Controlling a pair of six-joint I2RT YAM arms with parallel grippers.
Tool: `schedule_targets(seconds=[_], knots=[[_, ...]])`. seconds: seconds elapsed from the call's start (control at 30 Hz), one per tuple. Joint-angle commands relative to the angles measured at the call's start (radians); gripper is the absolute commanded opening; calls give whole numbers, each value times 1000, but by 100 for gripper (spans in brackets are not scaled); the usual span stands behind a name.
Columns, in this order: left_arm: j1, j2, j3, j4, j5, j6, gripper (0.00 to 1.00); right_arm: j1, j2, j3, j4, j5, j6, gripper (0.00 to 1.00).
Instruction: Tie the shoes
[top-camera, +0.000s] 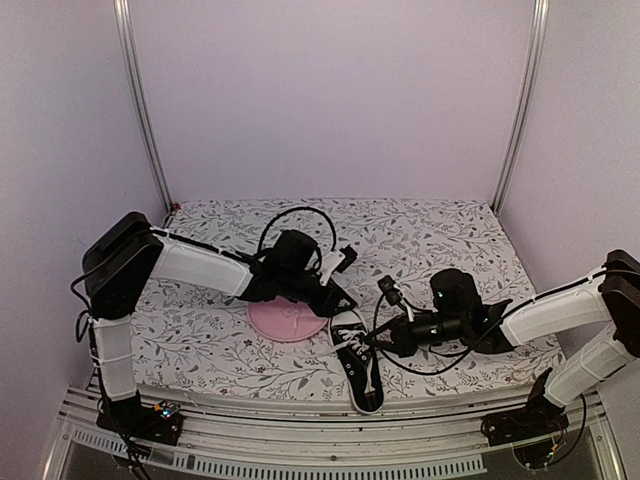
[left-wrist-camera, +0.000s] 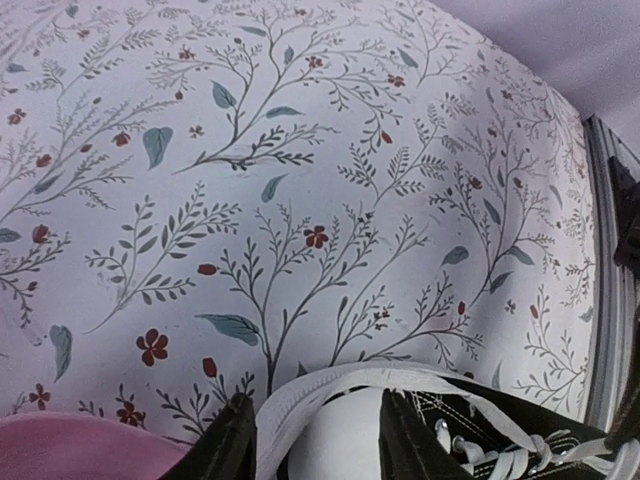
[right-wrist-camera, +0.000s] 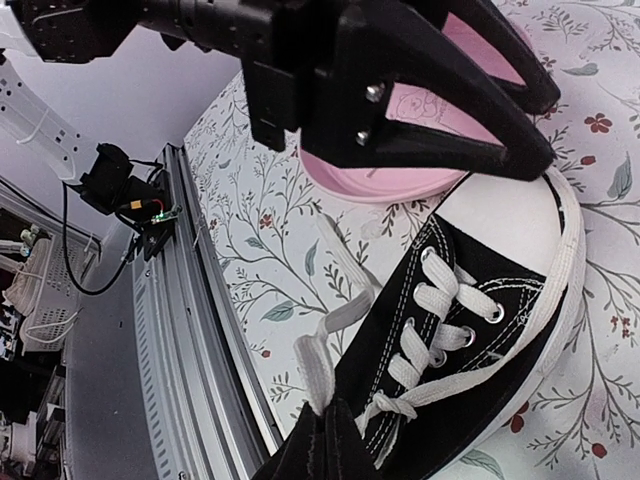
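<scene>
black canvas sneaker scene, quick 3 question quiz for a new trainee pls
1. True or false: the round pink plate lies on the left arm's side of the black canvas sneaker.
2. The right pincer is shut on: A a white lace, B the plate, C nothing.
3. Fill in: the left pincer has its fingers either side of the sneaker's white ___ cap.
Key: 1 true; 2 A; 3 toe.

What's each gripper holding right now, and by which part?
Right gripper is shut on the white lace end of the sneaker. Left gripper straddles the toe cap; whether it clamps it cannot be told.
</scene>
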Motion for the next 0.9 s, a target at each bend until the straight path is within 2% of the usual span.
schedule_targets(seconds=[0.0,0.23,0.67,0.87], knots=[[22,64,43,-19,117,37,41,5,10,-6,41,-10,12,2],[26,117,81,-45,128,46,37,5,14,-7,52,-15,13,2],[26,69,49,-46,103,44,1,4,-1,-18,55,-5,22,2],[27,4,14,-26,82,22,0,5,-9,-22,55,3,24,2]])
